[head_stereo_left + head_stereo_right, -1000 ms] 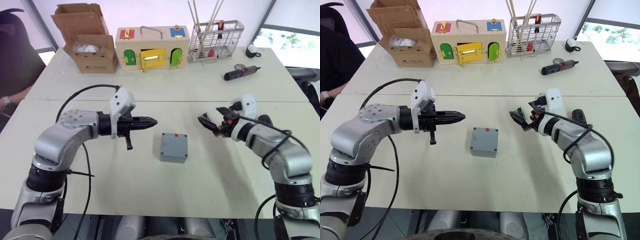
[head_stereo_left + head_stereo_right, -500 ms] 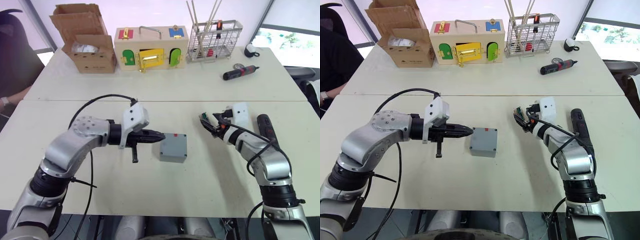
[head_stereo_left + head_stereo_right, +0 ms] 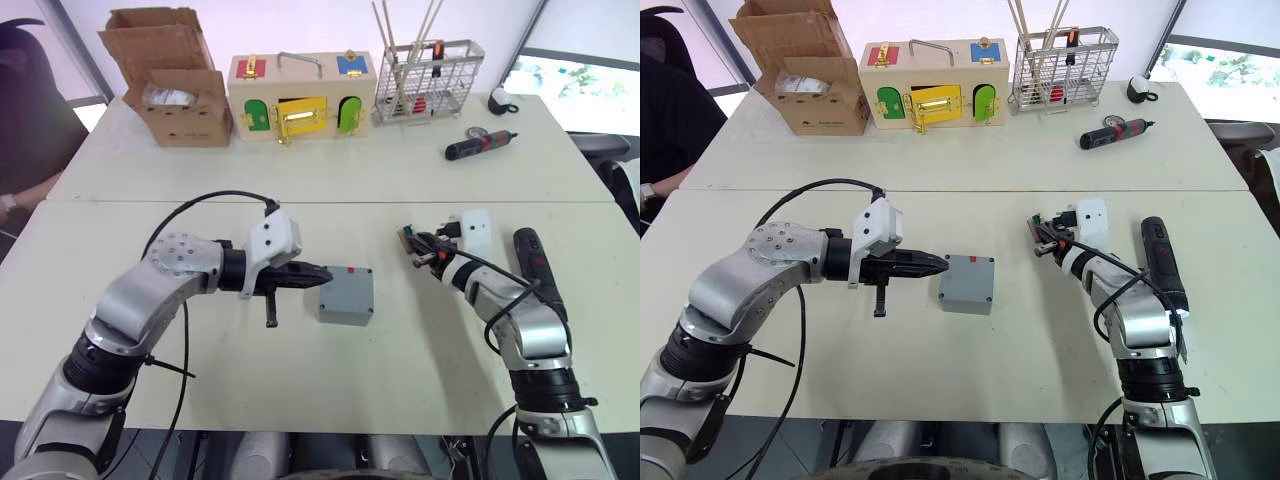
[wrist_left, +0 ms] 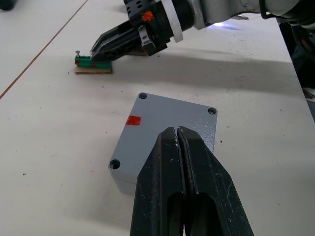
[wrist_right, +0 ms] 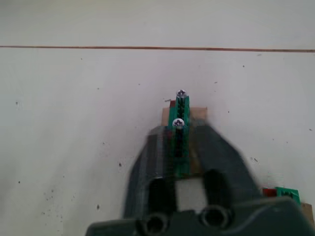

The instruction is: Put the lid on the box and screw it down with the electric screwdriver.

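Table: the wide cream table [image 3: 300,390] carried everything, with a seam across its middle.
Far edge: a brown cardboard carton [image 3: 175,85], a wooden box with coloured doors [image 3: 303,95] and a wire basket with sticks [image 3: 430,80] stood in a row; a small black-and-red screwdriver [image 3: 482,146] lay in front of the basket.
Electric screwdriver: the thick dark stick-shaped driver [image 3: 1162,263] lay on the table just beside my right forearm, with its lit tip toward me.
Box: the small square grey plastic box [image 3: 347,294] stood in the middle of the table. The grey lid [image 4: 167,132] with corner screw holes and a red mark sat on top of it.
Left gripper: my left gripper [image 3: 318,275] was level with the box, its tip at the box's left side. Its fingers were pressed together with nothing between them.
Right gripper: my right gripper [image 4: 101,51] was low over the table, well apart from the box. Its fingers were closing around a small green strip with screws [image 5: 179,129], which stood on a little brown card [image 4: 93,70].
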